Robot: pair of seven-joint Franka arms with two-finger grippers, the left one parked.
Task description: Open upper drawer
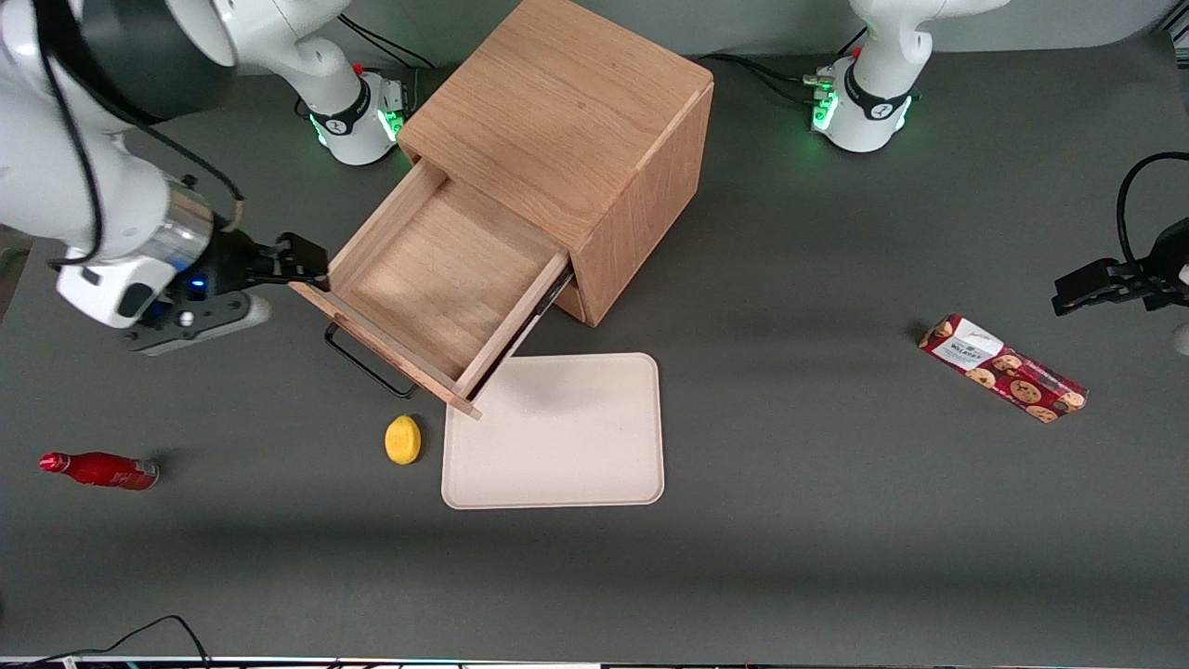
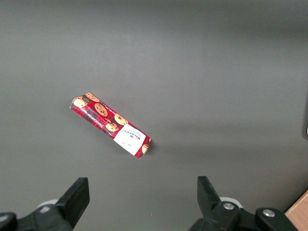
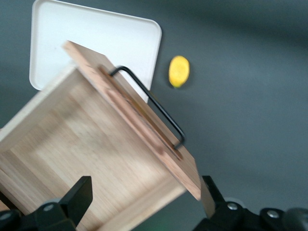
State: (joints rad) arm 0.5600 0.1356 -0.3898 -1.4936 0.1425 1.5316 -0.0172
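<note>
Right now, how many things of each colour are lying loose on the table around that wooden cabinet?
Red: 2, the bottle and the cookie box.
Yellow: 1, the lemon.
Cream: 1, the tray.
Total: 4.
The gripper sits open at the pulled-out upper drawer, holding nothing.

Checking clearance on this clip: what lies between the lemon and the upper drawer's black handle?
Only bare table, seen in front and right wrist views: lemon, handle. The gripper, open, sits beside the upper drawer.
</note>
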